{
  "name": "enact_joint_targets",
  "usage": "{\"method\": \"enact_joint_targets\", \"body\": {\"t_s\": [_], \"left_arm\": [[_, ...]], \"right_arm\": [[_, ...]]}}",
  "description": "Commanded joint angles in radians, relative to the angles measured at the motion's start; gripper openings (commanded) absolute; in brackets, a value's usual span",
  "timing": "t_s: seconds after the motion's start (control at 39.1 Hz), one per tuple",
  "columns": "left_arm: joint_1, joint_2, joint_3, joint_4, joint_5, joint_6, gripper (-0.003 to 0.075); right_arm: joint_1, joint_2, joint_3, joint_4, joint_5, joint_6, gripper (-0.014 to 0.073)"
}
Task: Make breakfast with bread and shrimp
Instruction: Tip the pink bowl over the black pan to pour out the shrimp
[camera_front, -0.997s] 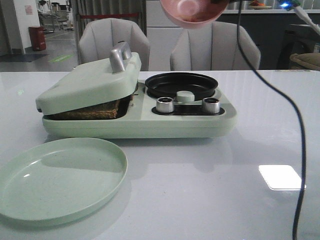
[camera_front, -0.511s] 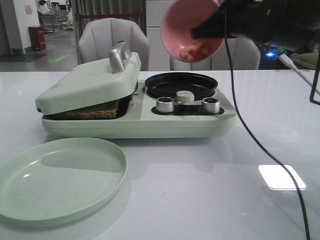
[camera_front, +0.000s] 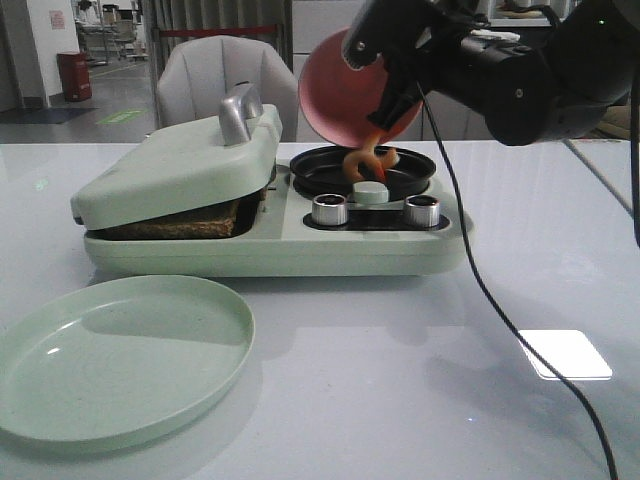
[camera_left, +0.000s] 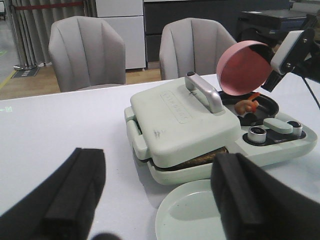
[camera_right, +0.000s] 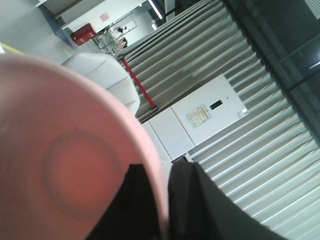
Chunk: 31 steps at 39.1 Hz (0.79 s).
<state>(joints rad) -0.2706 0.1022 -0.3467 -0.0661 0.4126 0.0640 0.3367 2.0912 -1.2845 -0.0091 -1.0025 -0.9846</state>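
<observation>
My right gripper (camera_front: 393, 100) is shut on the rim of a pink bowl (camera_front: 345, 85), tipped steeply over the black round pan (camera_front: 320, 165) of the pale green breakfast maker. Orange-pink shrimp (camera_front: 368, 160) are spilling from the bowl into the pan. In the right wrist view the bowl's rim (camera_right: 159, 192) sits between my right gripper's (camera_right: 165, 210) fingers. Bread (camera_front: 185, 222) with dark crust lies under the tilted lid (camera_front: 180, 170). My left gripper (camera_left: 160, 200) hangs open and empty over the table near the green plate (camera_left: 200, 220), facing the bread (camera_left: 200, 160) and shrimp (camera_left: 247, 105).
A pale green plate (camera_front: 120, 355) lies in front of the machine at the left. Two silver knobs (camera_front: 330, 209) sit on the machine's front beside the pan. A black cable (camera_front: 480, 290) trails from the right arm across the table. Grey chairs (camera_front: 200, 75) stand behind.
The right arm has brought the pink bowl down and left over the pan and tipped it further. The shrimp that lay in the bowl are now sliding out.
</observation>
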Motion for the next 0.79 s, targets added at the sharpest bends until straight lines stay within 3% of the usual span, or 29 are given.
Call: {"method": "enact_joint_targets", "body": {"t_s": [0.0, 0.13, 0.23, 0.41, 0.56, 0.77], "left_arm": [[-0.007, 0.012, -0.027, -0.007, -0.076, -0.009, 0.0512], [-0.007, 0.012, -0.027, -0.007, -0.076, -0.009, 0.0512], [-0.007, 0.012, -0.027, -0.007, -0.076, -0.009, 0.0512], [-0.007, 0.012, -0.027, -0.007, -0.076, -0.009, 0.0512], [-0.007, 0.012, -0.027, -0.007, -0.076, -0.009, 0.0512], [-0.007, 0.012, -0.027, -0.007, -0.076, -0.009, 0.0512]], "right_arm": [[-0.003, -0.064, -0.043, -0.011, -0.139, -0.014, 0.0141], [-0.003, -0.064, -0.062, 0.009, -0.147, -0.001, 0.0141], [-0.003, -0.064, -0.081, 0.075, -0.129, 0.117, 0.0141], [-0.003, -0.08, -0.131, 0.409, -0.006, 0.449, 0.0141], [-0.009, -0.167, -0.136, 0.586, 0.275, 0.537, 0.0141], [-0.035, -0.316, -0.136, 0.63, 0.695, 0.537, 0.0141]]}}
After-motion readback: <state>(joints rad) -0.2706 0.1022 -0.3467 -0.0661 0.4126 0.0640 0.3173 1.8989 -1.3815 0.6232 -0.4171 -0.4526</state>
